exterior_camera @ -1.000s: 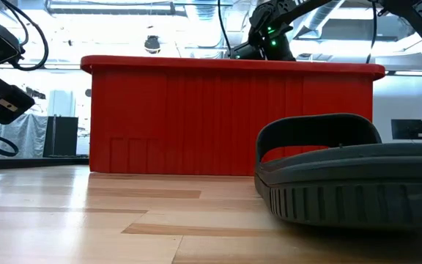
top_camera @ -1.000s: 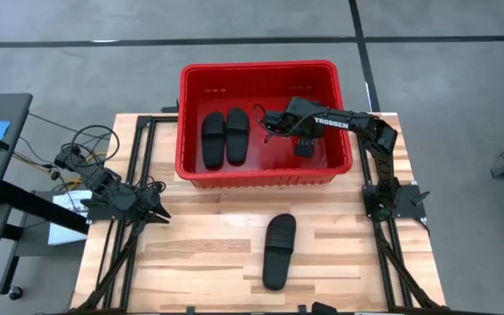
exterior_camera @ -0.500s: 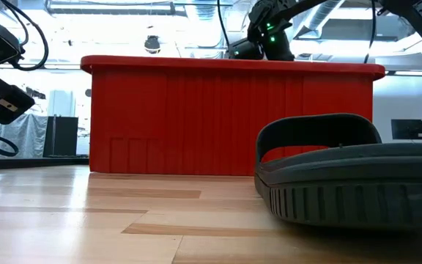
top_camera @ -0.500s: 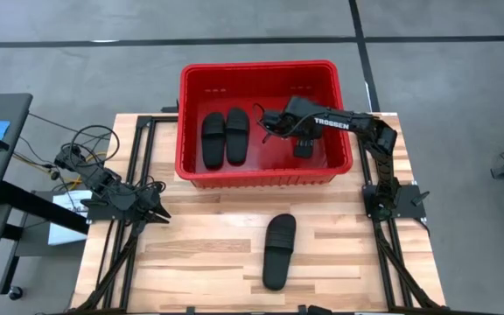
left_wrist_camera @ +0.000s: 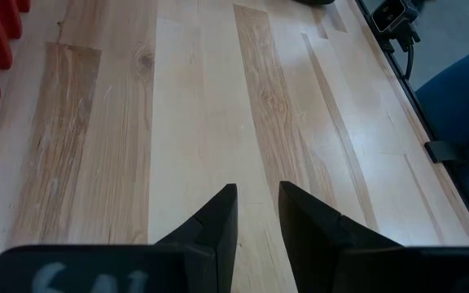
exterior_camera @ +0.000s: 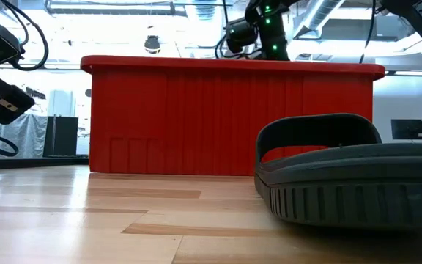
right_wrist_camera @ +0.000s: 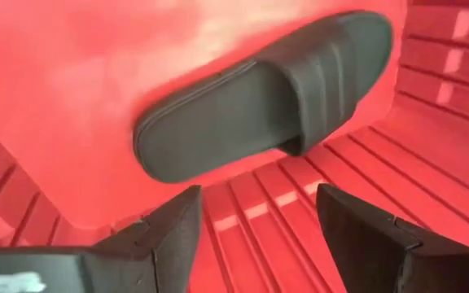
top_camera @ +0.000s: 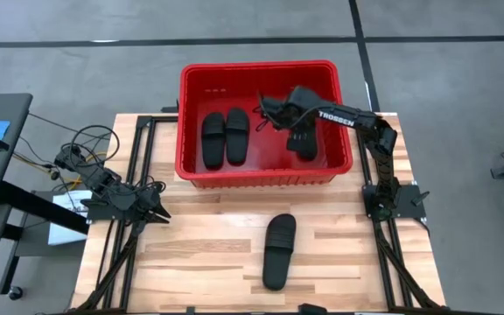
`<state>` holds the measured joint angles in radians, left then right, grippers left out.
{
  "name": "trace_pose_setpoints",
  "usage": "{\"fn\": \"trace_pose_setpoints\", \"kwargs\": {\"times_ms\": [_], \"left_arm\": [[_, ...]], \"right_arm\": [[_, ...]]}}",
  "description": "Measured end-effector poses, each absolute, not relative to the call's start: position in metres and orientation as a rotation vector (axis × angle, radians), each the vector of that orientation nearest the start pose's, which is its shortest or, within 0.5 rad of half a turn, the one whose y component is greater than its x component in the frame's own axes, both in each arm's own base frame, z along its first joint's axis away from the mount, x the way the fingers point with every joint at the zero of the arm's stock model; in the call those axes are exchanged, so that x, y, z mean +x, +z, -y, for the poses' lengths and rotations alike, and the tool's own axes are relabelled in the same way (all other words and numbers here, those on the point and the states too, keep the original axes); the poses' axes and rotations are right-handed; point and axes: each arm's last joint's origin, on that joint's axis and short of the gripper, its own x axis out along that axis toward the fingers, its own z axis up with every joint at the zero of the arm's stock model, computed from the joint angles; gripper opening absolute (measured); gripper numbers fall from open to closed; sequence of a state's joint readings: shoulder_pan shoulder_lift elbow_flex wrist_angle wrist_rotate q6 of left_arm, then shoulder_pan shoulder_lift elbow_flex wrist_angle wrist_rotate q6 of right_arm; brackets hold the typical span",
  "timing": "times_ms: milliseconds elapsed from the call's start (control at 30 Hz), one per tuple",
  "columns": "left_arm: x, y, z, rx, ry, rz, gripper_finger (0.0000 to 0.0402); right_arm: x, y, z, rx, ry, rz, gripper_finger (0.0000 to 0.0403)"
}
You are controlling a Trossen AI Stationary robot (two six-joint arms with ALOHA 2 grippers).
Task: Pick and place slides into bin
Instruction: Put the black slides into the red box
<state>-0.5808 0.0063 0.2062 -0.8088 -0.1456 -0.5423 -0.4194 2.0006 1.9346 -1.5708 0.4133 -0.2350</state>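
Observation:
The red bin (top_camera: 191, 166) stands at the table's far side. Two black slides (top_camera: 213, 140) (top_camera: 237, 135) lie side by side on its floor at the left. A third slide (top_camera: 302, 142) lies on the floor at the right; it also shows in the right wrist view (right_wrist_camera: 259, 98). A fourth slide (top_camera: 279, 251) lies on the table near the front edge, sole down, and looms large in the low view (exterior_camera: 350, 176). My right gripper (top_camera: 267, 108) is open and empty above the bin, over the third slide (right_wrist_camera: 255, 199). My left gripper (left_wrist_camera: 257, 195) rests at the table's left, fingers nearly together.
The bin's near wall (exterior_camera: 233, 117) stands between the fourth slide and the bin's inside. Bare wood (top_camera: 199, 254) lies left of the fourth slide. Cables (top_camera: 86, 149) hang off the table's left edge by the left arm's base.
My right gripper has risen inside the bin and gone a little toward the far edge. The third slide, which showed as a short dark shape under the arm, now lies at full length on the bin's floor, apart from the gripper.

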Motion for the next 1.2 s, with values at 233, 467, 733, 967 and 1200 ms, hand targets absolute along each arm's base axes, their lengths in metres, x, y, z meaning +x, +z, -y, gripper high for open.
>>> {"fn": "trace_pose_setpoints", "kwargs": {"times_ms": [233, 467, 733, 967, 1200], "left_arm": [[0.055, 0.157, 0.031, -0.301, -0.253, -0.667, 0.0081], [0.055, 0.157, 0.031, -0.301, -0.253, -0.667, 0.0081], [0.055, 0.157, 0.031, -0.301, -0.253, -0.667, 0.0081], [0.055, 0.157, 0.031, -0.301, -0.253, -0.667, 0.0081], [0.055, 0.157, 0.031, -0.301, -0.253, -0.667, 0.0081]], "right_arm": [[0.335, 0.322, 0.162, -0.175, -0.469, -1.634, 0.0234], [0.310, 0.382, 0.144, -0.157, -0.480, -1.420, 0.0234], [0.260, 0.445, 0.092, 0.027, -0.332, -1.121, 0.0234], [0.233, 0.472, 0.036, 0.171, -0.051, -0.974, 0.0234], [0.238, 0.477, -0.019, 0.182, 0.137, -0.923, 0.0234]]}}
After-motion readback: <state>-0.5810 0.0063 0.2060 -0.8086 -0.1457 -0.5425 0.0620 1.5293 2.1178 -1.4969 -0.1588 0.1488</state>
